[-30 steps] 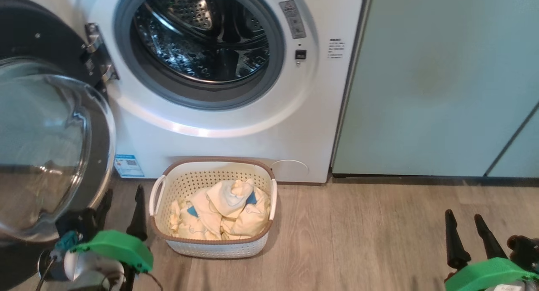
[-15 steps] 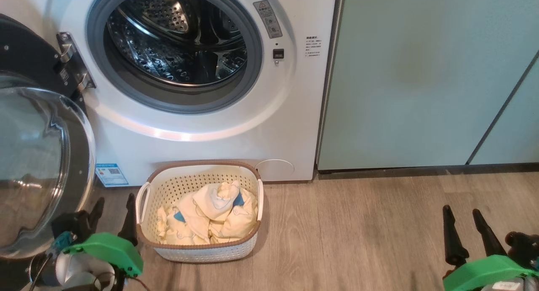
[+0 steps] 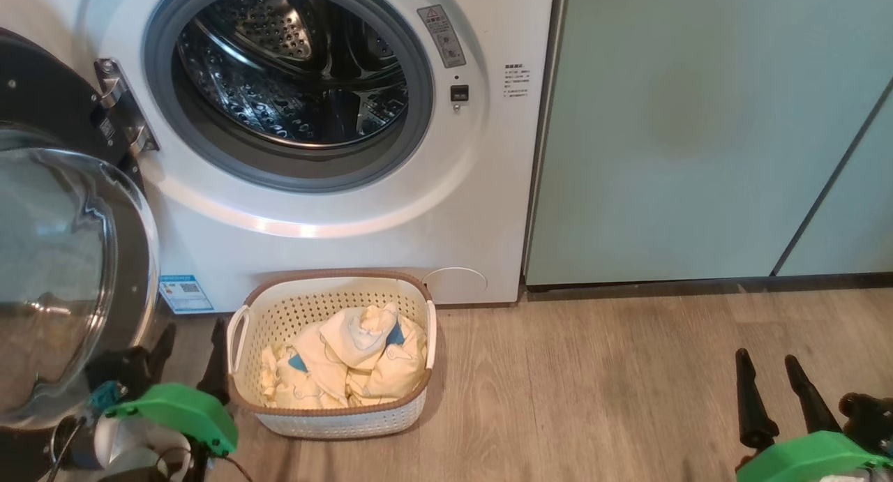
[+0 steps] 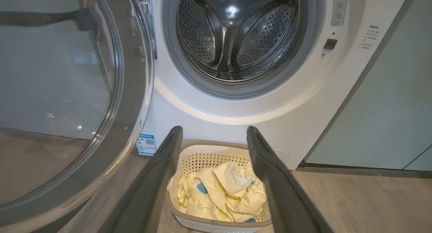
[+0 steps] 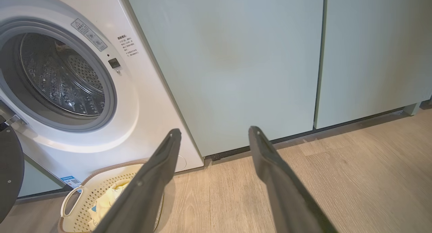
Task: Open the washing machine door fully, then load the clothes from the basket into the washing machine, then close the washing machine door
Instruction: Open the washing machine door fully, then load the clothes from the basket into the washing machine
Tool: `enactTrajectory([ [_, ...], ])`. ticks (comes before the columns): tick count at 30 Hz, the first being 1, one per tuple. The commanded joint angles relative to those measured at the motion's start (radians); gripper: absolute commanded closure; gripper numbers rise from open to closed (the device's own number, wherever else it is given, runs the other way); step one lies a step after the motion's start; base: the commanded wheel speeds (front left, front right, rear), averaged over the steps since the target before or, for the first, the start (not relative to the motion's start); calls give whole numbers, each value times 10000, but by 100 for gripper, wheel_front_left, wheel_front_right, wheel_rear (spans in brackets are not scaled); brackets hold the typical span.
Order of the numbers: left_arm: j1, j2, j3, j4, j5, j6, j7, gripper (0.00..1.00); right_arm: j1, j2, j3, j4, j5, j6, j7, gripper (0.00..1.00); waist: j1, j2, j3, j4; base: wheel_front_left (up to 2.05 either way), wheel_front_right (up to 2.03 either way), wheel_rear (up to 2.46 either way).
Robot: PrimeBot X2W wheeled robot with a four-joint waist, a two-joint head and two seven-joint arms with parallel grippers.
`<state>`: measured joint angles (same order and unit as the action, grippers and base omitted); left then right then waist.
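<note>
The washing machine (image 3: 474, 210) (image 4: 303, 91) (image 5: 145, 125) stands with its steel drum (image 3: 293, 70) bare. Its black door (image 3: 63, 273) (image 4: 67, 91) hangs swung out at the left, glass bowl facing me. On the floor before the machine sits the cream basket (image 3: 328, 412) (image 4: 202, 158) (image 5: 72, 206) holding pale yellow clothes (image 3: 349, 360) (image 4: 222, 189) (image 5: 108, 199). My left gripper (image 3: 192, 342) (image 4: 214, 132) is open just left of the basket, below the door, holding nothing. My right gripper (image 3: 767, 363) (image 5: 212, 132) is open over the bare floor at the lower right, far from the basket.
Pale teal cabinet doors (image 3: 698, 133) (image 5: 236, 57) stand right of the machine. Wood-look floor (image 3: 593, 384) (image 5: 354, 179) stretches from the basket to my right gripper. The open door crowds the space left of my left arm.
The head camera has swung, shifting the whole picture left and slightly down. Both grippers stay open in about the same places; basket and clothes lie as before.
</note>
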<state>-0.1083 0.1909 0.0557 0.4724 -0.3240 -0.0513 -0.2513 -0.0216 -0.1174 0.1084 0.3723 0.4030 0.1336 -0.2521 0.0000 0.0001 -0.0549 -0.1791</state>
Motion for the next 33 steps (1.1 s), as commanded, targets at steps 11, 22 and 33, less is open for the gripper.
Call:
enactTrajectory([
  [11,-476,109,778,-236,225,-185,-104,0,-261,-74,148,-278,-95,-29,-97,0,0,-1,-24,133,0,0,0],
  [22,-568,35,865,-41,457,-389,-104,0,-274,-66,135,-227,-113,-29,-97,0,0,-1,-14,240,0,0,0],
  [33,-650,-32,936,141,595,-561,-104,0,-290,-87,197,-172,-71,-29,-97,0,0,-1,-31,265,0,0,0],
])
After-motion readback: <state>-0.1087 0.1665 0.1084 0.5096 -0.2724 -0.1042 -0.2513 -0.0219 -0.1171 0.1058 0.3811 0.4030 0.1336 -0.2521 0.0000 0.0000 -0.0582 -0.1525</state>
